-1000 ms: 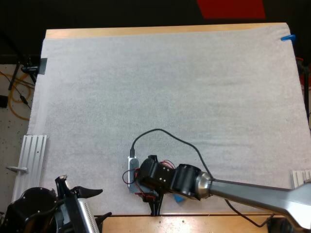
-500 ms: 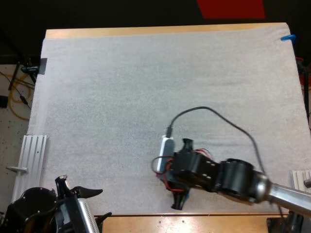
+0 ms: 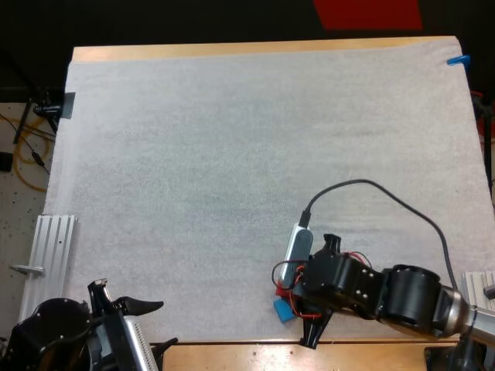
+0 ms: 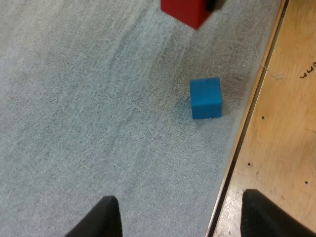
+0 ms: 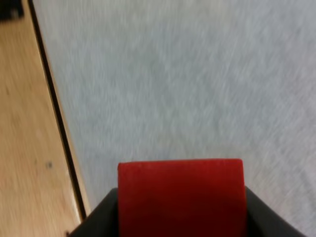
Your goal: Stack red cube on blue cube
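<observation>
Right fingers (image 5: pixel 101 217) are clamped on the red cube (image 5: pixel 180 192) from both sides, carrying it clear of the white mat (image 3: pixel 232 154). The blue cube (image 4: pixel 206 98) sits flat on the mat close to its near edge, just beside the bare wooden tabletop (image 4: pixel 289 123). In the left wrist view the red cube hangs beyond the blue one and off to one side, not above it. In the high view the right fingers are just beside the blue cube. Left fingers (image 4: pixel 106 219) stand wide apart with nothing between them, at the near left corner.

The main risk, as I judge it, is a descent before the two cubes line up. The red one would then catch the blue cube's edge and shove it toward the mat's border, or land half on and tip off when let go.

Count: one red cube, one blue cube, two sets of fingers, one mat, one tabletop.
</observation>
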Available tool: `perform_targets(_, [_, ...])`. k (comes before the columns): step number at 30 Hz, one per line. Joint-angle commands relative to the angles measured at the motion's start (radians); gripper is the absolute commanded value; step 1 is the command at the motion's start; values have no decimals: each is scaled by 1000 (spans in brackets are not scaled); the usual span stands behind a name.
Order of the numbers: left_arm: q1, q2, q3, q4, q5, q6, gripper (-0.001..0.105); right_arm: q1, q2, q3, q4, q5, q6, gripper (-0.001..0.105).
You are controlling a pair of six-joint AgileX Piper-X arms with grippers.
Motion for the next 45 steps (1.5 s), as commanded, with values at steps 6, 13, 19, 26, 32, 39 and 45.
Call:
perform_targets(6, [-7, 2, -1, 4, 2, 7, 52, -4, -2, 144, -157, -16, 37, 17])
perform_targets(13, [-7, 2, -1, 4, 2, 7, 52, -4, 40, 230, -221, -25, 40, 17])
perform_targets(19, [-7, 2, -1, 4, 2, 7, 52, -4, 128, 233, -270, -55, 44, 17])
perform_targets(26, [-7, 2, -1, 4, 2, 7, 52, -4, 202, 233, -299, -55, 44, 17])
perform_targets(32, [-7, 2, -1, 4, 2, 7, 52, -4, 221, 233, -322, -55, 59, 17])
perform_targets(39, [-7, 2, -1, 4, 2, 7, 52, -4, 246, 233, -320, -55, 74, 18])
perform_targets(45, [-7, 2, -1, 4, 2, 7, 52, -4, 246, 235, -320, -46, 99, 33])
